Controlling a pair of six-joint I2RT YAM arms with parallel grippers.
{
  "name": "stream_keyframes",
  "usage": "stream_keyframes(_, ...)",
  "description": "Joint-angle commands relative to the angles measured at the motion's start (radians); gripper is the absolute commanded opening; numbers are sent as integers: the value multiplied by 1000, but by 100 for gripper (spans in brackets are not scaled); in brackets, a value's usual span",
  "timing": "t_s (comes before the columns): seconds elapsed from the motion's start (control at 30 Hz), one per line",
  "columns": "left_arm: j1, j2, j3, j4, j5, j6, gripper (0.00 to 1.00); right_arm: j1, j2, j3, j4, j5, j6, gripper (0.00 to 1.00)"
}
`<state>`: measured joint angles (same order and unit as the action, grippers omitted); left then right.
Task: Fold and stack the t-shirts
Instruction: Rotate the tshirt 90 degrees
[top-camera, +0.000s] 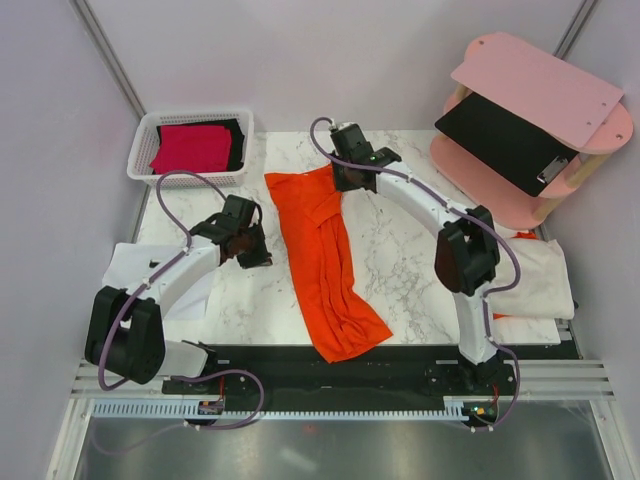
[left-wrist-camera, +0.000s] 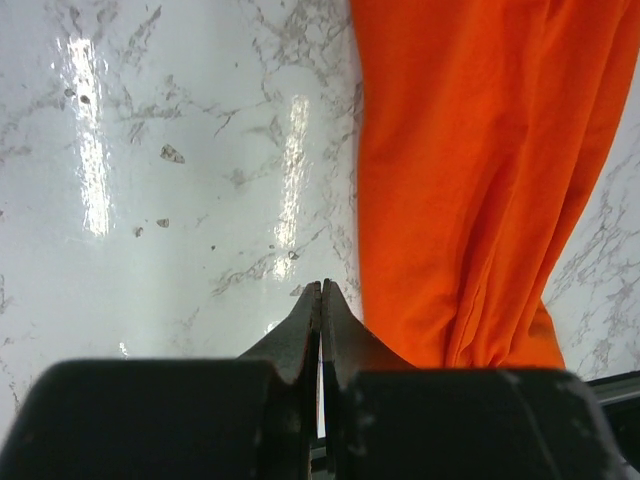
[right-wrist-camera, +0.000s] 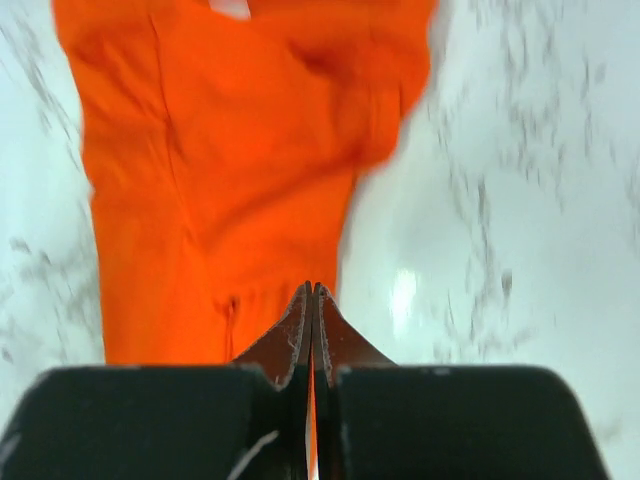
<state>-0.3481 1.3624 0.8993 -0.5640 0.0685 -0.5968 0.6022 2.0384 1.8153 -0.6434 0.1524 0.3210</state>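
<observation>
A bright orange t-shirt (top-camera: 325, 260) lies as a long rumpled strip down the middle of the marble table (top-camera: 410, 250). It also shows in the left wrist view (left-wrist-camera: 480, 170) and the right wrist view (right-wrist-camera: 220, 160). My left gripper (top-camera: 252, 255) (left-wrist-camera: 322, 284) is shut and empty over bare marble, just left of the shirt's edge. My right gripper (top-camera: 346, 180) (right-wrist-camera: 312, 285) is shut over the shirt's far right edge; no cloth shows between its tips. A crimson-red shirt (top-camera: 192, 148) lies folded on a black one (top-camera: 236, 140) in a white basket (top-camera: 140, 150).
A pink two-level stand (top-camera: 560, 90) with a flat black clipboard (top-camera: 500, 140) is at the back right. White cloth (top-camera: 545, 275) lies at the right edge and more white cloth (top-camera: 130, 270) at the left. A black rail (top-camera: 400, 355) runs along the near edge.
</observation>
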Motion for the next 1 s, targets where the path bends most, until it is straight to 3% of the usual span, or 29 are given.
stream_keyframes(0.0,4,-29,-28,42,28,34,2,15,187,215,42,-25,-135,0)
stream_keyframes(0.13,4,-28,-36,42,13,40,2,11,328,361,37,-28,-181,0)
stream_keyframes(0.43,4,3,-33,46,20,43,2,1,466,456,59,-14,-188,0)
stream_keyframes(0.73,-2,3,-75,110,152,68,2,-79,552,550,30,174,-157,0)
stream_keyframes(0.97,-11,10,-92,153,212,78,2,-182,631,636,44,130,-151,0)
